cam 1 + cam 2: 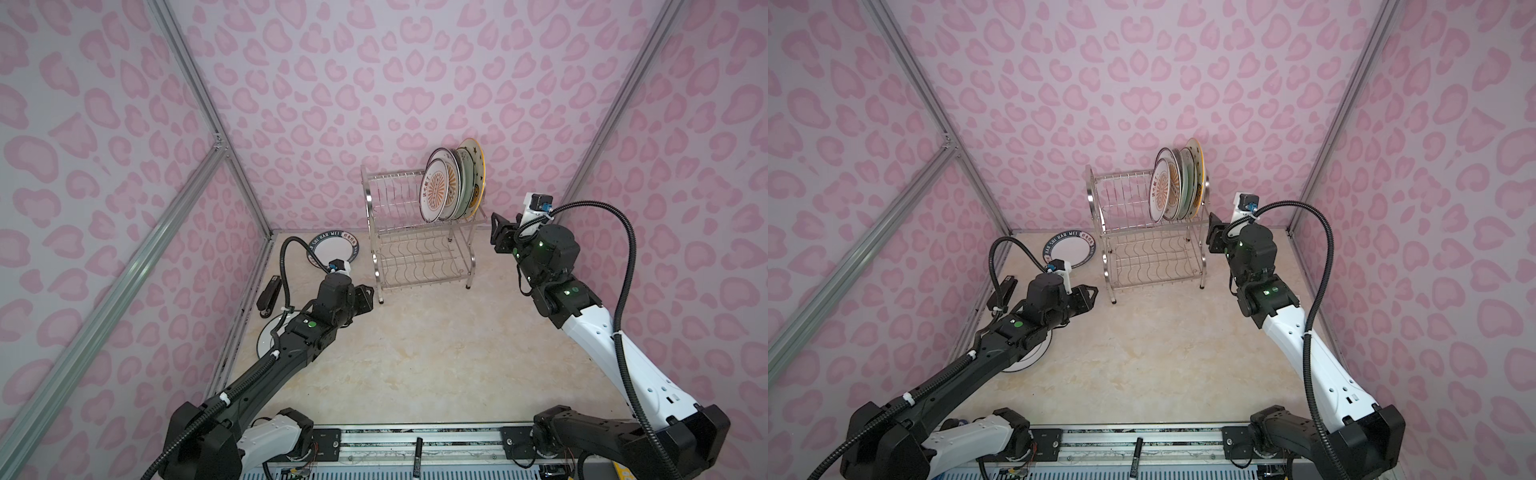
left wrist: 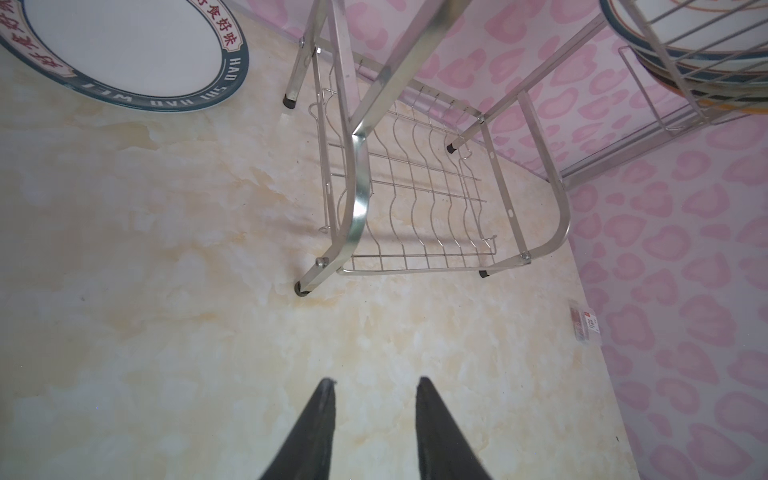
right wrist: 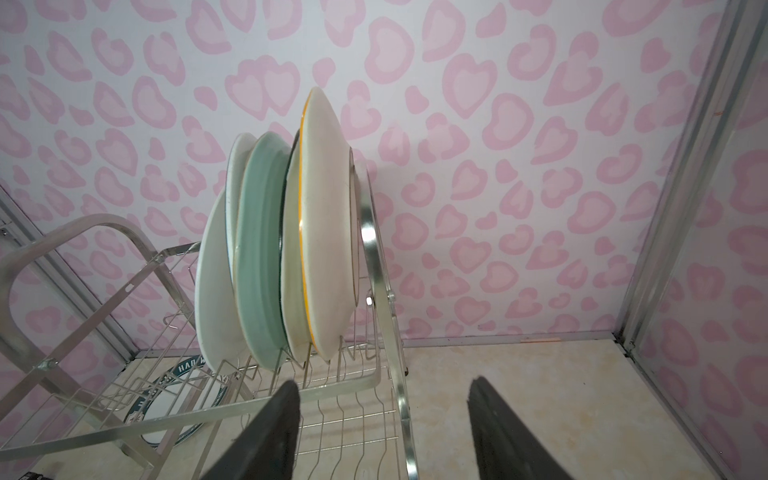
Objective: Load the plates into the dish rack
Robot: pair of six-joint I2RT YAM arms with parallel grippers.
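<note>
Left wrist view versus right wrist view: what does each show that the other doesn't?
Only the left wrist view: the open left gripper, the whole lower tier of the rack, and a small packet on the table by the wall. Only the right wrist view: the open right gripper and the racked plates at full height, a teal plate among them. Both: the rack, the lettered plate on the table, and rims of racked plates.

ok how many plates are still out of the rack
2. The navy-lettered plate lies on the table left of the dish rack; the black-ringed white plate lies nearer the front, partly hidden under the left arm. More may be hidden.
</note>
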